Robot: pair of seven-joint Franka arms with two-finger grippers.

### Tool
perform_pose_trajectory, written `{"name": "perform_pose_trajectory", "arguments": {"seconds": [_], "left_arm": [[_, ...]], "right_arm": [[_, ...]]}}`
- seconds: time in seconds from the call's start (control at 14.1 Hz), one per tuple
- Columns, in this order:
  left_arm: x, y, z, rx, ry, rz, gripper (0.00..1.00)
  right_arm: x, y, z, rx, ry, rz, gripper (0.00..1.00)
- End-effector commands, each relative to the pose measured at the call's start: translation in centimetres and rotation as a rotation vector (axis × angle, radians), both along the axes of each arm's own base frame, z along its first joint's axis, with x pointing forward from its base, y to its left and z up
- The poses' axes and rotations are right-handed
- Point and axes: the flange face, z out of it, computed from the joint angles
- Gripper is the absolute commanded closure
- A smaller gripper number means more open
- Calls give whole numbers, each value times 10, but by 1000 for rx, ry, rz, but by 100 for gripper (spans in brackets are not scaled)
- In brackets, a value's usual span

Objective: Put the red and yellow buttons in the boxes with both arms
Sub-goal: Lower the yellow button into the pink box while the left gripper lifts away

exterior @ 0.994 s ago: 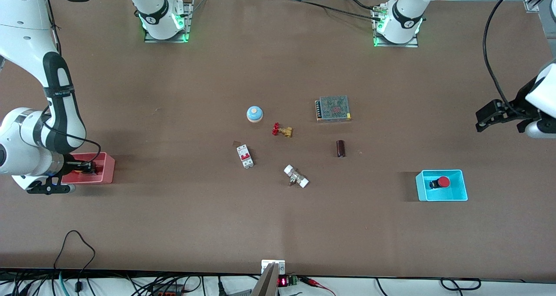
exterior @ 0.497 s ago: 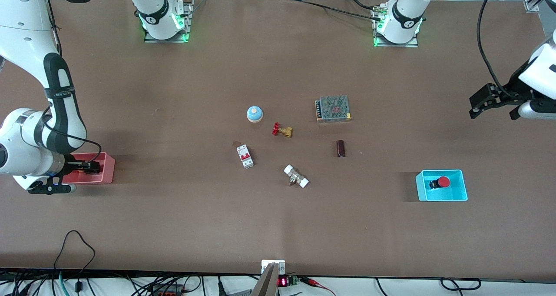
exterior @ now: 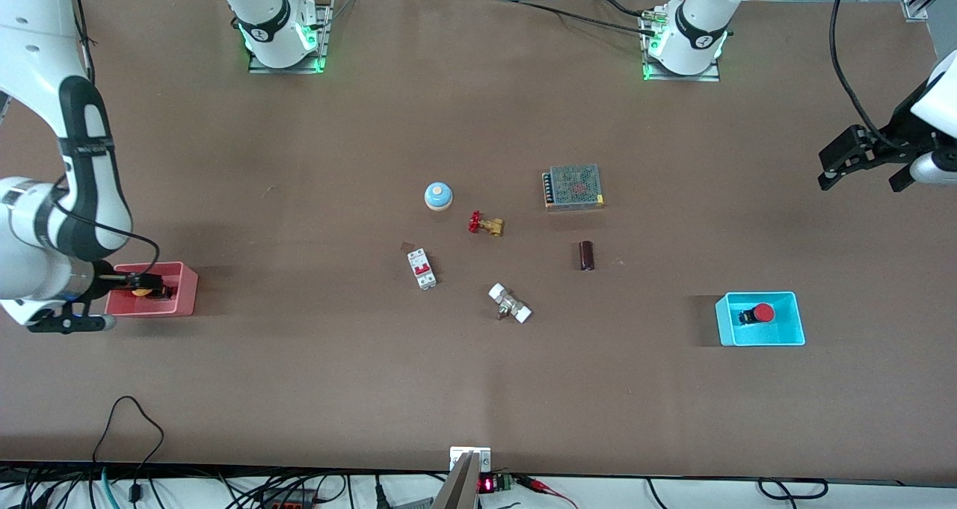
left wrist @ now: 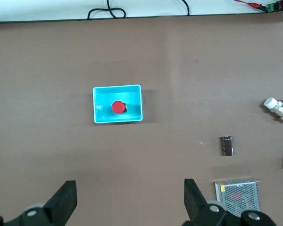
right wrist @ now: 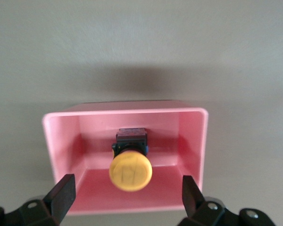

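Clutter lies mid-table: blue-domed button [exterior: 438,196], brass valve [exterior: 486,224], breaker [exterior: 422,268].

Two white Franka arms, black joint bands, black grippers

Right arm [exterior: 78,158]: glossy white shells, wide black band, thin black cable looping beside the wrist, black right gripper [exterior: 138,283] with wedge-shaped fingers [right wrist: 61,193]. Left arm [exterior: 938,109]: white link, black cable arcing above, black left gripper [exterior: 834,167], same wedge fingers [left wrist: 63,201]. Both bases white with a black ring mark, green lights, on metal plates.
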Motion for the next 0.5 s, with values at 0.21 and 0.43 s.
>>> {"name": "perform_pose_trajectory", "arguments": {"seconds": [0.21,0.43], "left_arm": [[-1,3,12,-42,26,-6,0],[-3,19,14,-39,34,5,0]], "right_arm": [[-13,53,121,94,-65,35,0],[-15,109,154,155,-87,103,0]]}}
